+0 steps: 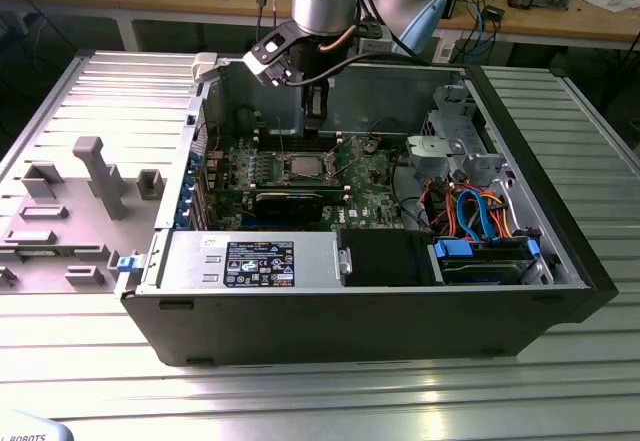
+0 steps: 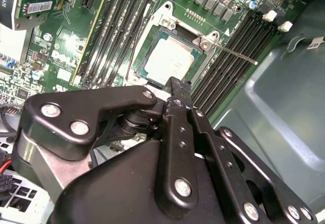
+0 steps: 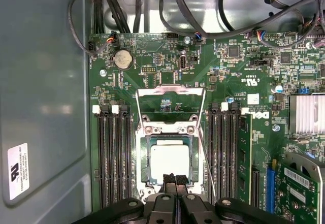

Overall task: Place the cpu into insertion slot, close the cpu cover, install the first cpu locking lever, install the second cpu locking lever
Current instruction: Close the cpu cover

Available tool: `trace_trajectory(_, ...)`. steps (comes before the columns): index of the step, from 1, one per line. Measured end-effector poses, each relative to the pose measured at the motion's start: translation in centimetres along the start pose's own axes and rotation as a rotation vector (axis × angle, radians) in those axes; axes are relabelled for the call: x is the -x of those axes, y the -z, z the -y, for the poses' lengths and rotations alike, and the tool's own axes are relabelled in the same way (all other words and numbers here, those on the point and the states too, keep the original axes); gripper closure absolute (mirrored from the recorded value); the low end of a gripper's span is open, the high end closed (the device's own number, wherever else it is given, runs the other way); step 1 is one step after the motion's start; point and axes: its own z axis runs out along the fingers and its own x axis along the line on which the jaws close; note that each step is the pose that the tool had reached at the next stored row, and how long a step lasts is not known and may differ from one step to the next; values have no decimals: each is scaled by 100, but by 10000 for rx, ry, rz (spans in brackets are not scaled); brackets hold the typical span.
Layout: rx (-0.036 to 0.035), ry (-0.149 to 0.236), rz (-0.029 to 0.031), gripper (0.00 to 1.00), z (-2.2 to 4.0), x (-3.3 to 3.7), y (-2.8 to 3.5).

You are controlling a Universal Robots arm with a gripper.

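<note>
The cpu lies flat in the insertion slot, its silver top facing up; it also shows in the second wrist view as the cpu and in the exterior view as the cpu. The cpu cover stands swung open on the far side of the socket, with green board showing through its window. A thin locking lever sticks out sideways from the socket, and another wire lever runs along its side. My gripper hovers just above the socket's near edge, fingers shut together and holding nothing.
Black memory slots flank the socket on both sides. A finned heatsink and cables lie nearby. The case wall is close. In the exterior view, a drive cage, power supply and grey fixture show.
</note>
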Motion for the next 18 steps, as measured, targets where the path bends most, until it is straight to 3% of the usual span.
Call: trace_trajectory(18,0,0,-9,89,-7,-2,35)
